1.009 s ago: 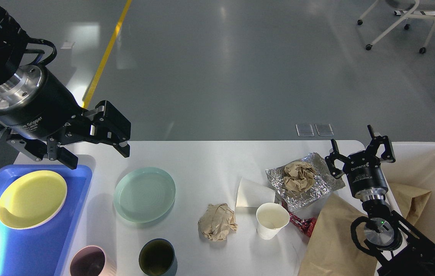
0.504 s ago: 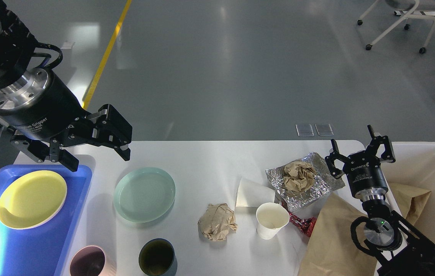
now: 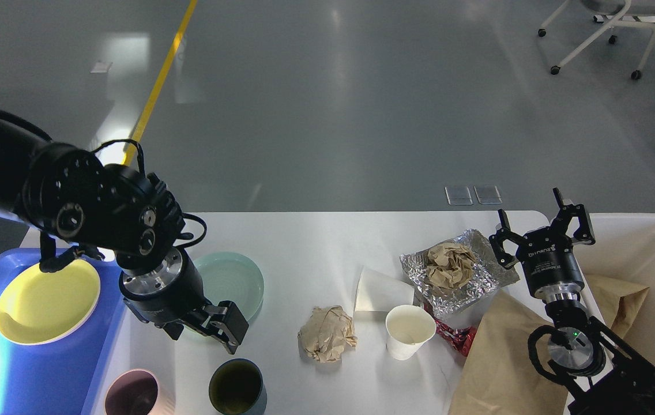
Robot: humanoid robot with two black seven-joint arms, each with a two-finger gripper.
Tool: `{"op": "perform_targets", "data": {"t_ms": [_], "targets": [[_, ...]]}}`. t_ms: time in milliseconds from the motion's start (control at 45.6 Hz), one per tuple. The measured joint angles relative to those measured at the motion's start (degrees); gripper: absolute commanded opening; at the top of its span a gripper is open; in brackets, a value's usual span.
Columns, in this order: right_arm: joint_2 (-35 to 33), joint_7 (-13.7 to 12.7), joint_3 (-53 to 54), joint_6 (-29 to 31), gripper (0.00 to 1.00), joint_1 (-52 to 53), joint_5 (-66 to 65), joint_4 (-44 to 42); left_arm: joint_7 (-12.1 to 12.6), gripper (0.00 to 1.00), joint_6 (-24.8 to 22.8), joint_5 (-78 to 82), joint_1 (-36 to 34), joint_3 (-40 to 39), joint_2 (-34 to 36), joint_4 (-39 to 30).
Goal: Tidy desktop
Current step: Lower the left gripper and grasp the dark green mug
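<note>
Left gripper: pointed down over the near edge of the pale green plate, just above the dark green cup at 6 o'clock. One finger visible at 478,575, a second at about 372,572; gap between them apparent, nothing held, so fingers apart. Wrist and arm running up toward 10 o'clock, covering the left part of the green plate.

Right gripper: pointed toward 12 o'clock at the right rear of the table, fingers spread wide, nothing between them. Foil sheet just beside it at 9 o'clock, carrying a crumpled brown paper ball.

Outward from the left gripper: pink cup at 7 o'clock, touching or nearly touching the blue tray; yellow plate lying in the tray at 9 o'clock.

Centre of the table: second crumpled paper ball, white paper cup upright, white napkin behind the cup, red wrapper at 3 o'clock of the cup, partly under the brown paper bag.

Cream bin at the right edge, beyond the right arm, brown paper inside.

Table: white, spanning the middle of the view, carrying all items listed except the cream bin.
</note>
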Motion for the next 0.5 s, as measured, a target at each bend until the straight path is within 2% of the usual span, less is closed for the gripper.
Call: {"op": "perform_targets", "data": {"t_ms": [88, 197, 504], "targets": [[0.0, 0.0, 0.0, 0.0, 1.0, 0.0, 0.0, 0.0, 0.2, 0.93, 6.0, 6.3, 6.2, -1.3, -0.6, 0.8], [0.0, 0.0, 0.0, 0.0, 1.0, 0.0, 0.0, 0.0, 0.4, 0.93, 10.0, 9.6, 11.0, -1.9, -0.5, 2.4], [0.0, 0.0, 0.0, 0.0, 1.0, 0.0, 0.0, 0.0, 0.5, 0.93, 10.7, 10.3, 22.9, -2.0, -4.0, 14.5]]}}
